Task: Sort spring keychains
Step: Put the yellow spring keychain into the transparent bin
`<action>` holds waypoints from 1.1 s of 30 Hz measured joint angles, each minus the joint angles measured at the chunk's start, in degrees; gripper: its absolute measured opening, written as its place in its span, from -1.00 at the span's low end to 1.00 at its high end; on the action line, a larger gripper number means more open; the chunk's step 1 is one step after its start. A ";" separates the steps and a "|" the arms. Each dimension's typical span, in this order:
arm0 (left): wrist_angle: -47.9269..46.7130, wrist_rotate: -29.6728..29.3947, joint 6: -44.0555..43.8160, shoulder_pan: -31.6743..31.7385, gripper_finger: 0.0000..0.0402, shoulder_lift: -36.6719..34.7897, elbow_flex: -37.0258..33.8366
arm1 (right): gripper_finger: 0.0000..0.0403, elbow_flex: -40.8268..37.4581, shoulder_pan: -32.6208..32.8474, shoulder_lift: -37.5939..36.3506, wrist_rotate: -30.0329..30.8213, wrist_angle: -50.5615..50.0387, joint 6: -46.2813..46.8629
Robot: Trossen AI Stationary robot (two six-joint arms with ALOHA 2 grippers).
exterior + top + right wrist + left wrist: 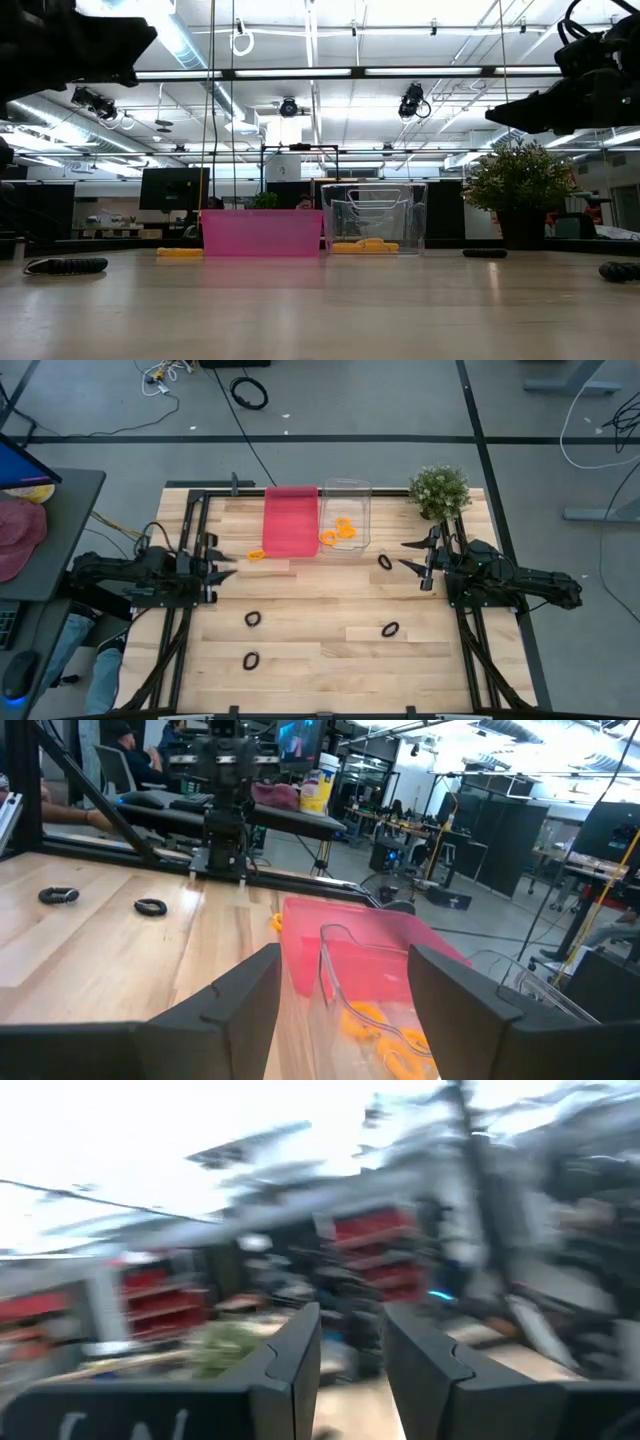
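Note:
Four black spring keychains lie flat on the wooden table (300,695): one (385,562) just beside my right gripper, one (390,629) nearer, and two (252,618) (250,659) on the left half. An orange keychain (256,554) lies beside the pink bin (291,520). More orange ones (340,530) (375,1025) sit inside the clear container (346,488). My left gripper (226,565) hovers open at the table's left side, near the orange keychain. My right gripper (408,555) (345,990) hovers open at the right side, pointing toward the containers. Neither holds anything.
The pink bin (262,232) and the clear container (375,215) stand side by side at the far edge. A potted plant (440,490) stands at the far right corner, close behind my right arm. Bare wood lies between the loose keychains in the middle.

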 joint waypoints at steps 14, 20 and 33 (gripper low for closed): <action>7.92 -16.94 -2.13 0.10 -0.44 1.36 -0.01 | 0.10 0.02 0.00 0.00 0.02 0.04 -0.01; 4.40 -12.97 -5.03 0.14 -0.44 5.84 2.63 | 0.10 0.02 0.01 0.01 0.02 0.04 -0.02; -47.14 -19.76 -23.84 0.13 -0.44 21.43 26.80 | 0.10 0.02 0.02 0.01 0.02 0.04 -0.02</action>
